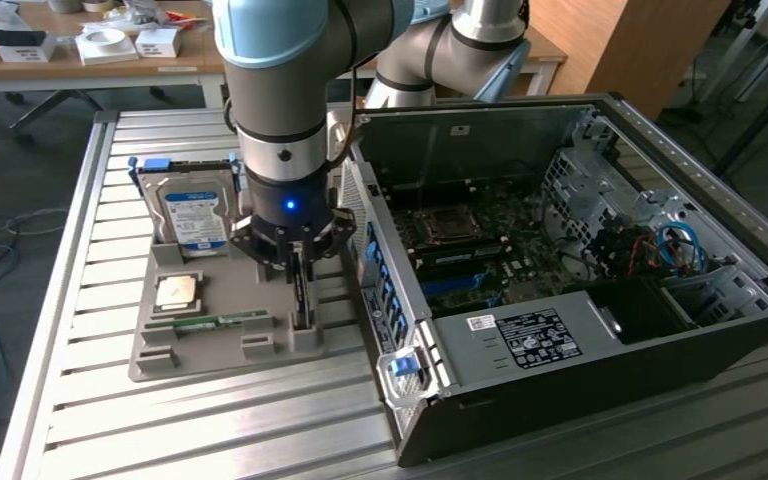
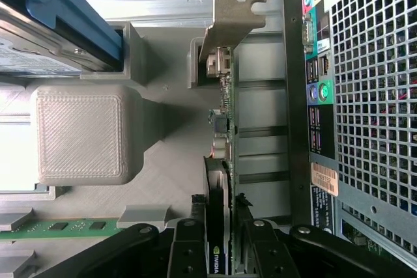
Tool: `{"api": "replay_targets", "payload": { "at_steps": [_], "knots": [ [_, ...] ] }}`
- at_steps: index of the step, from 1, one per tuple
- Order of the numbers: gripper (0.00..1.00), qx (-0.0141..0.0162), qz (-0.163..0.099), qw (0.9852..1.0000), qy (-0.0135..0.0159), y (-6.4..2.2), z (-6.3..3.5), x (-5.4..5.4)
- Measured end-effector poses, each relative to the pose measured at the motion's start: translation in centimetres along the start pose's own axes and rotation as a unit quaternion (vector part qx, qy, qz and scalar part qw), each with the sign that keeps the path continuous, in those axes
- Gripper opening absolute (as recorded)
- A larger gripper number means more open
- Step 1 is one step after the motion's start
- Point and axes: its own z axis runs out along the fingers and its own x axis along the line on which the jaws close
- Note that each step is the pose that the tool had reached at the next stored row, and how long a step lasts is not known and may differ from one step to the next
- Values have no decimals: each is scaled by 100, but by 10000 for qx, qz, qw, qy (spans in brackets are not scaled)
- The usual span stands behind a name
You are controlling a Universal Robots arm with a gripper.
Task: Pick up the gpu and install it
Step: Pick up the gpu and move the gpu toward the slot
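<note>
The gpu [image 1: 300, 300] stands on edge in a slot of the grey holder tray [image 1: 219, 352], close beside the open computer case [image 1: 518, 335]. In the wrist view the gpu [image 2: 222, 128] shows edge-on, its metal bracket at the far end. My gripper [image 1: 297, 262] has come straight down over the card. Its black fingers [image 2: 189, 247] sit tight against both faces, so the gripper [image 2: 221, 252] is shut on the card. The card's lower edge still rests in the holder.
A silver blue-labelled hard drive [image 1: 195, 215] stands upright at the tray's back. A processor chip [image 1: 177, 292] and a green memory stick [image 1: 211, 322] lie in the tray. The case's rear port panel [image 2: 319, 96] is very near the card. A slatted metal table [image 1: 104, 420] carries everything.
</note>
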Motion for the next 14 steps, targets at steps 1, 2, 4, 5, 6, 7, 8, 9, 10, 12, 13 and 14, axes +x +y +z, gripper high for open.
{"api": "replay_targets", "payload": {
  "at_steps": [1, 2, 4, 5, 6, 7, 8, 9, 10, 12, 13, 14],
  "knots": [
    [26, 0, 0, 10000, 0, 0, 0, 0],
    [26, 0, 0, 10000, 0, 0, 0, 0],
    [26, 0, 0, 10000, 0, 0, 0, 0],
    [26, 0, 0, 10000, 0, 0, 0, 0],
    [26, 0, 0, 10000, 0, 0, 0, 0],
    [26, 0, 0, 10000, -1, 0, 0, 0],
    [26, 0, 0, 10000, 0, 0, 0, 0],
    [26, 1, 0, 10000, 0, 0, 0, 0],
    [26, 0, 0, 10000, 0, 0, 0, 0],
    [26, 0, 0, 10000, 0, 0, 0, 0],
    [26, 0, 0, 10000, 0, 0, 0, 0],
    [26, 0, 0, 10000, -1, 0, 0, 0]
  ]
}}
